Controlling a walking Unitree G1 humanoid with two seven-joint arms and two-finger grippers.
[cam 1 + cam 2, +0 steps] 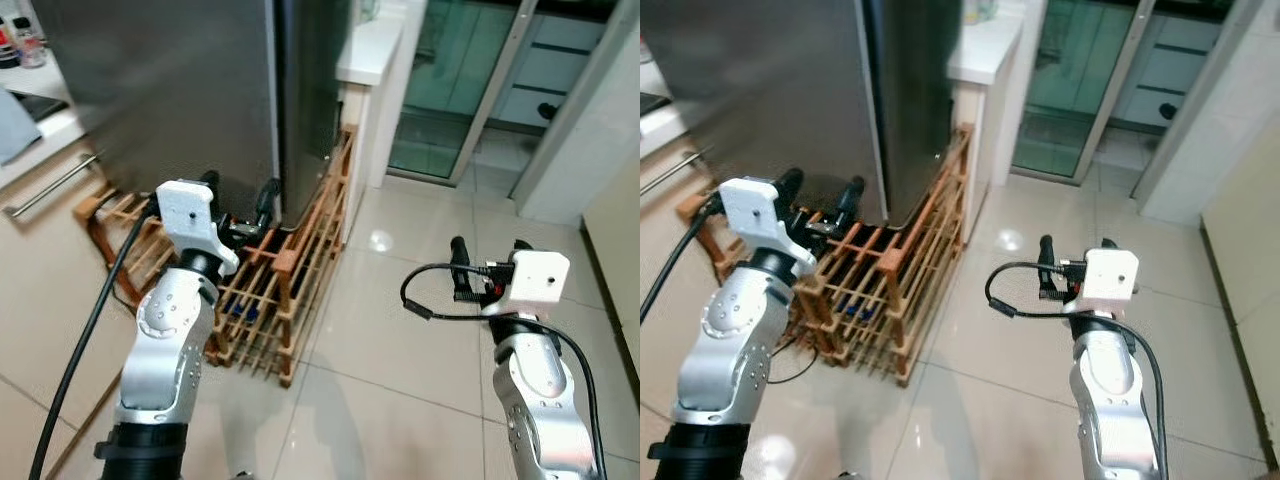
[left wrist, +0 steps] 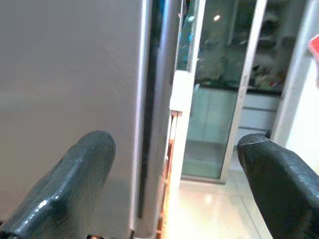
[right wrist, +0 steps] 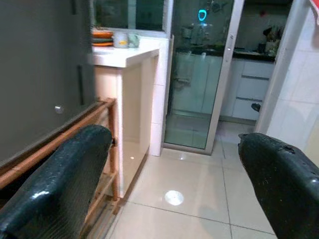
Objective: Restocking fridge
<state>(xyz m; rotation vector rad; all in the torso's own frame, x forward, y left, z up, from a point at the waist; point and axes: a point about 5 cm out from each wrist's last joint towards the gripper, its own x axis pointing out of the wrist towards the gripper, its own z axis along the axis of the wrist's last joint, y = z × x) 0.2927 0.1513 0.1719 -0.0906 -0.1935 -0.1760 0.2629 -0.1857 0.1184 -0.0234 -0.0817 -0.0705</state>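
The fridge (image 1: 180, 100) stood ahead and to the left of the robot, a tall unit with a brushed grey door, closed, raised on a wooden rack (image 1: 290, 290) that projected from under its front and right side. The left gripper (image 1: 238, 200) was held up close to the fridge's lower front, near the door's right edge, its fingers (image 2: 75, 184) spread apart and holding nothing; this posture was judged to be a preparation for catching the door edge, since the door had to be opened before any restocking. The right gripper (image 1: 490, 262) hung well to the right of the fridge, over the tiled floor (image 1: 400, 330), likewise spread and empty, and was judged to be kept clear of the door's swing. To the right of the fridge stood a white counter (image 1: 375, 45), and beyond it a glass sliding door (image 1: 460, 80). The fridge's surface appeared smooth and faintly reflective, with a dark vertical seam along its right edge; no handle could be made out.
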